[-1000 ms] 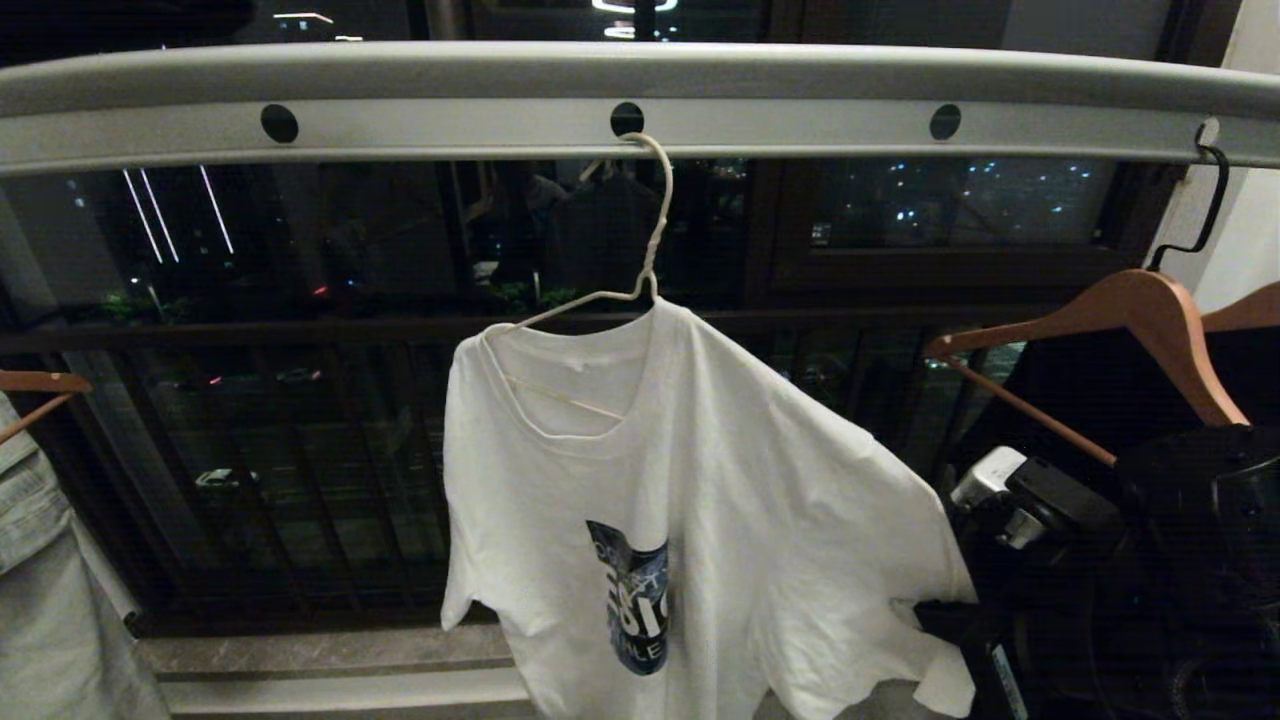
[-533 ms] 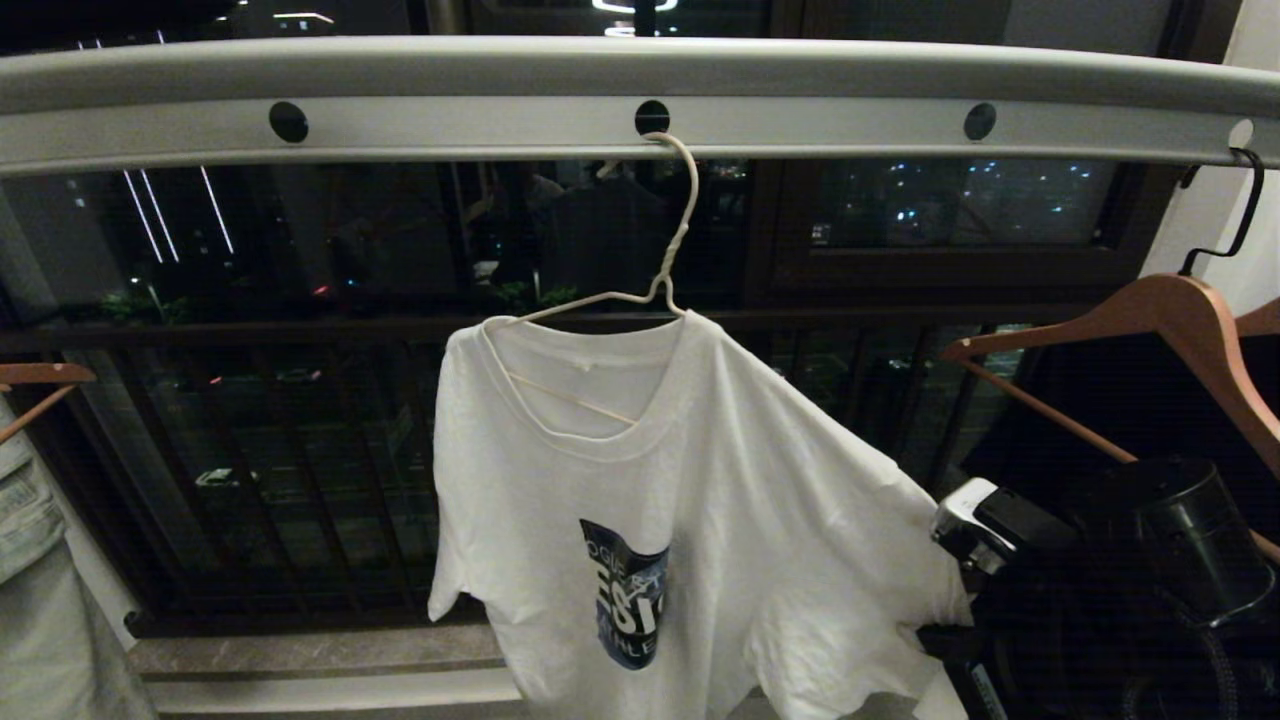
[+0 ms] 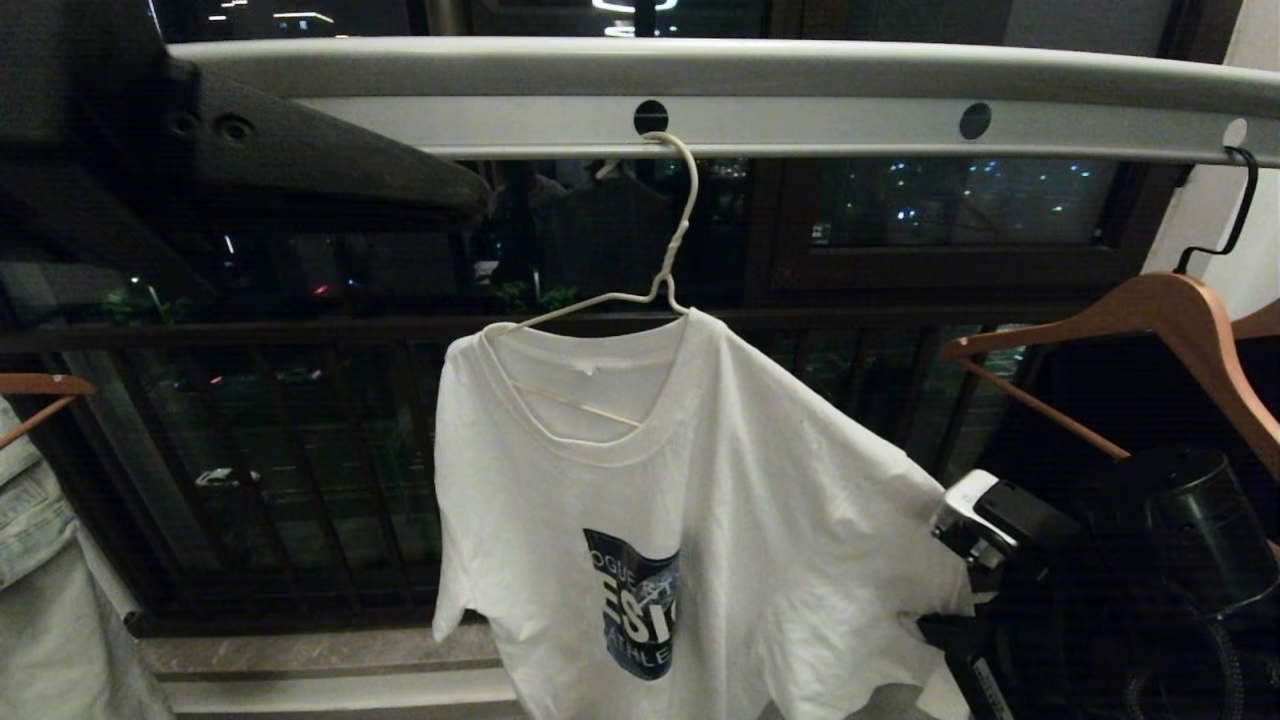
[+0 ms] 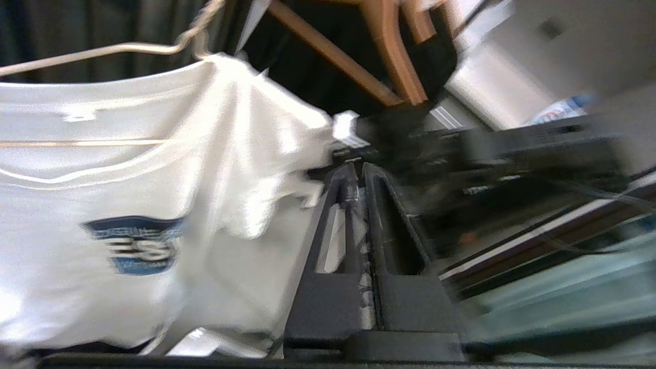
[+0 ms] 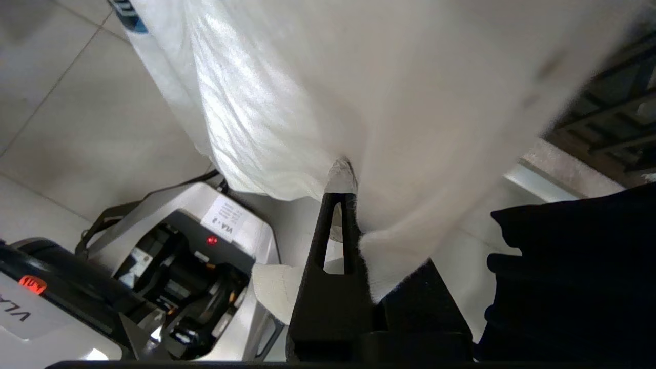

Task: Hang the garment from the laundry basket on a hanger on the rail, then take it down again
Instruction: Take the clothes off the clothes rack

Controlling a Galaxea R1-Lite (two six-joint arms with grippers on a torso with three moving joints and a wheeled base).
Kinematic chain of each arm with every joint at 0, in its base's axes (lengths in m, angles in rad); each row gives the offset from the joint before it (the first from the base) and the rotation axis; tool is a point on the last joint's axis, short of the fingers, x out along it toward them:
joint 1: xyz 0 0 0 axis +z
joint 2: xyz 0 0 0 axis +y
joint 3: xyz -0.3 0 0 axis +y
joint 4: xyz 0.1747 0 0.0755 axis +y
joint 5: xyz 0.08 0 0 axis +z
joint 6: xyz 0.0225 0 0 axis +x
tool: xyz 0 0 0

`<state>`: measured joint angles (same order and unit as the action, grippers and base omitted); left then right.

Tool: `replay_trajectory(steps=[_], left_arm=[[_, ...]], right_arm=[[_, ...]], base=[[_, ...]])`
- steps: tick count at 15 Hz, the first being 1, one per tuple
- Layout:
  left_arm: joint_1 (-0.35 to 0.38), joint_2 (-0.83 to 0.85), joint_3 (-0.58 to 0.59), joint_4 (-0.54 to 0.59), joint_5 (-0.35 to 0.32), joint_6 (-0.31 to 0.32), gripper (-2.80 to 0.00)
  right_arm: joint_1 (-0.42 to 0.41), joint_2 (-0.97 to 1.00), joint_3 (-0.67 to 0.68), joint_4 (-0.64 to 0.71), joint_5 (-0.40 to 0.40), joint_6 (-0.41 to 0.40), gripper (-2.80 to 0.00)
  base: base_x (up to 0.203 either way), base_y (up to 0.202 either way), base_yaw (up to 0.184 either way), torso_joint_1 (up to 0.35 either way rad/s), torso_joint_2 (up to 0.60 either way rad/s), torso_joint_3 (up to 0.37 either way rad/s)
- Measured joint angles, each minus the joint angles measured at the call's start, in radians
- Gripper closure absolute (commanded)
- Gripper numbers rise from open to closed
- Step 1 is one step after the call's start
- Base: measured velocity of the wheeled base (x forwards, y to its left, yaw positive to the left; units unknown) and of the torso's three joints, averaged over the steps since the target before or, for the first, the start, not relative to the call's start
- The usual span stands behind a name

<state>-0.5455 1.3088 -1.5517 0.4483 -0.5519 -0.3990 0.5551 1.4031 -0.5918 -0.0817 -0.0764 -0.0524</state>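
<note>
The garment (image 3: 720, 480), a white T-shirt with a dark blue print, hangs on the white wire hanger (image 3: 665, 260), which is hooked into a hole of the grey rail (image 3: 800, 75). One hanger arm shows bare inside the collar. At the lower right my right gripper (image 3: 935, 615) is shut on the shirt's sleeve edge (image 5: 341, 177) and holds it stretched out sideways. My left gripper (image 3: 475, 195) is raised in front of the rail's left part, pointing toward the hanger. Its jaws stand a narrow slit apart with nothing between them (image 4: 357, 171). The laundry basket is out of view.
Brown wooden hangers (image 3: 1150, 310) carrying a black garment (image 3: 1080, 400) hang at the right, close behind my right arm. A pale denim piece (image 3: 40, 560) hangs at the far left. The dark balcony railing (image 3: 300, 430) stands behind, and my own base (image 5: 154, 256) is on the tiled floor below.
My left arm has come down into the head view's upper left and now covers part of the rail. The right gripper keeps its hold on the shirt, which has barely shifted.
</note>
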Motion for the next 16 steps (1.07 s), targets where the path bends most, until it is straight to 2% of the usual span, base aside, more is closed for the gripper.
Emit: replay_trajectory(steps=[3,4,6,8,11,16], left_arm=[[-0.011,0.103,0.003,-0.020,0.017,0.050,-2.80],[-0.027,0.136,0.004,-0.052,0.056,0.055,-2.80],[-0.067,0.187,0.019,-0.141,0.180,0.059,-2.80],[-0.109,0.222,0.061,-0.272,0.293,0.077,-2.80],[-0.126,0.256,0.138,-0.432,0.364,0.194,-2.80],[-0.127,0.362,0.171,-0.645,0.538,0.281,-2.80]], right_arm=[[0.000,-0.012,-0.015,0.002,0.000,-0.014,0.00],[0.000,-0.014,-0.021,0.002,0.000,-0.026,0.00],[0.000,-0.014,-0.031,0.002,0.000,-0.034,0.00],[0.000,-0.013,-0.044,0.002,0.000,-0.036,0.00],[0.000,-0.011,-0.054,0.003,0.000,-0.037,0.00],[0.000,-0.012,-0.057,0.003,0.000,-0.052,0.00]], base=[[0.000,0.000,0.000,0.000,0.00,0.000],[0.000,0.000,0.000,0.000,0.00,0.000],[0.000,0.000,0.000,0.000,0.00,0.000],[0.000,0.000,0.000,0.000,0.00,0.000],[0.000,0.000,0.000,0.000,0.00,0.000],[0.000,0.000,0.000,0.000,0.00,0.000]])
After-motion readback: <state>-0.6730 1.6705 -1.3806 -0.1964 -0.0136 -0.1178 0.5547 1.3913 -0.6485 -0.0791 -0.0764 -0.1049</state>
